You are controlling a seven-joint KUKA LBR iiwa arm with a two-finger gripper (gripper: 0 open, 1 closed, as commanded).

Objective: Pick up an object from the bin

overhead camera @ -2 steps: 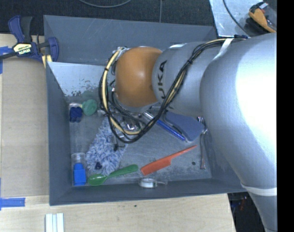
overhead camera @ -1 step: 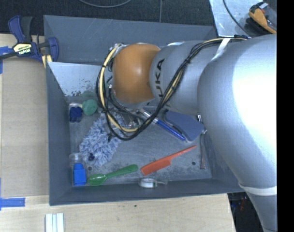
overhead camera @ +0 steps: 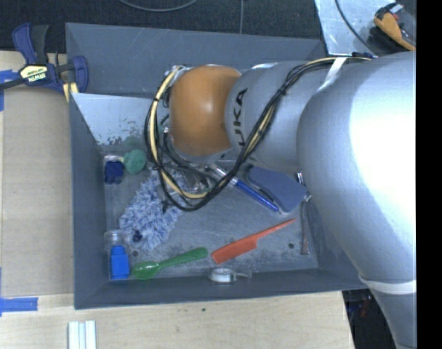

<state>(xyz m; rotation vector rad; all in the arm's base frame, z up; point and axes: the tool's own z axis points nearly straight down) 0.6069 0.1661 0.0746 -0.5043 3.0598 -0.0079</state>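
- Dark matting behind, pale wooden boards at the left and front; a grey metal bin [overhead camera: 86, 195] with sloping walls and a flat, speckled floor.
- Robot arm: a large silver-grey limb entering from the right, ending in a rounded orange wrist cover [overhead camera: 199, 118] looped with black and yellow cables.
- Gripper [overhead camera: 190, 180]: metal parts show just under the orange cover, low over the upper middle of the bin floor. The cover and cables hide them, so I cannot tell how far it is open or whether it has hold of anything.
- Nearest item on the left: a blue-and-white shaggy cloth [overhead camera: 145, 213], lying slantwise, its upper end just beside the gripper.
- Nearest items on the right: a slim blue pen [overhead camera: 256, 193], and touching it a flat slate-blue paddle-shaped piece [overhead camera: 278, 184], partly under the arm.
- Upper left corner of the floor: a small translucent blue block [overhead camera: 113, 169] with a round green ball-like piece [overhead camera: 136, 161] just beside it, both near the cloth's top end.
- Lower left: a small clear plastic cup [overhead camera: 113, 236], and below it a solid blue rectangular block [overhead camera: 119, 263].
- Front edge: a green plastic spoon [overhead camera: 166, 262], bowl toward the blue block, handle pointing right.
- Right of the spoon: an orange-red plastic comb with a long thin handle [overhead camera: 250, 243], lying slantwise, well apart from the gripper.
- Front wall, middle: a small clear round piece [overhead camera: 221, 273] just below the comb's head.
- Right side: a thin brown stick [overhead camera: 304, 233] beside the bin wall.
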